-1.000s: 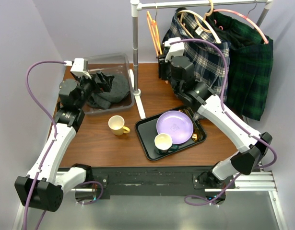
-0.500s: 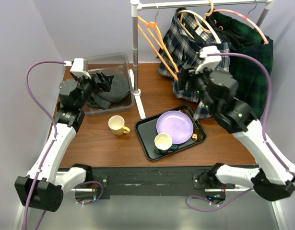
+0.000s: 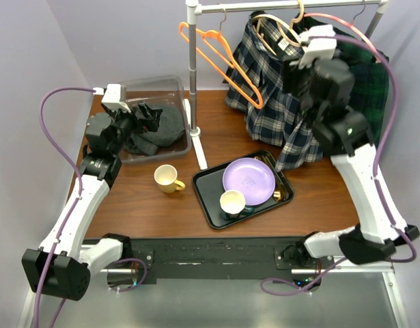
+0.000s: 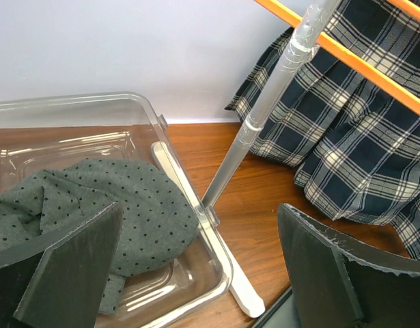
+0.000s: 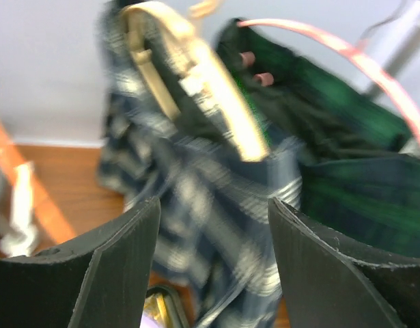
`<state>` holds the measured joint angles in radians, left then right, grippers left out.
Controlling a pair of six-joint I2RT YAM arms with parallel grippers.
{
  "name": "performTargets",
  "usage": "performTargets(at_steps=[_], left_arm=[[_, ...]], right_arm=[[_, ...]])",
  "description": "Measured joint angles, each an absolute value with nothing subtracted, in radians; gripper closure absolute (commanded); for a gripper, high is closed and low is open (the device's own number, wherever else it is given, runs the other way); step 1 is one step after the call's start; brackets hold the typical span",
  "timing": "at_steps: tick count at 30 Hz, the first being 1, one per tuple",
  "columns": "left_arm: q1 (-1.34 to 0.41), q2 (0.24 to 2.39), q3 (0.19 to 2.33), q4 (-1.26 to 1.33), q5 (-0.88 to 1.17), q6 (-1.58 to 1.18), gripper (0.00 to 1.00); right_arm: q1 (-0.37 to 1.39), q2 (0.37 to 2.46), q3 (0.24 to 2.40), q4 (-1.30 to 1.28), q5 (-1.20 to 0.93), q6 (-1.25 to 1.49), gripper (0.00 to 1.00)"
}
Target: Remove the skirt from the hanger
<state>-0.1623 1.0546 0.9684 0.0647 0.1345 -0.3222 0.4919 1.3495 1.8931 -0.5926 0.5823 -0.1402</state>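
At the left of the overhead view, our left gripper [image 4: 196,219] hangs over the bin [image 3: 151,79], fingers spread and empty. Upper right, the right gripper [image 5: 213,205], also spread, faces the plaid skirt [image 3: 281,102] hanging from the cream hanger [image 5: 227,109]. The cloth looks light and limp, so we judge the waistband the surest hold.

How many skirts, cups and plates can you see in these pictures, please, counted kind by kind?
Skirts: 2, the navy plaid skirt and the green plaid skirt, both hanging on the rail.
Cups: 2, the yellow cup on the table and the cream cup on the tray.
Plates: 1, the purple plate.
Total: 5
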Motion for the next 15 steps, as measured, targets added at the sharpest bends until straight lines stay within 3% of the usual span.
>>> performTargets(at_steps=[6, 15], left_arm=[[-0.162, 1.060, 0.968, 0.066, 0.136, -0.322, 0.00], [-0.162, 1.063, 0.968, 0.066, 0.142, -0.322, 0.00]], right_arm=[[0.319, 1.526, 2.172, -0.705, 0.462, -0.140, 0.36], [0.161, 1.701, 2.362, -0.833, 0.189, -0.162, 0.32]])
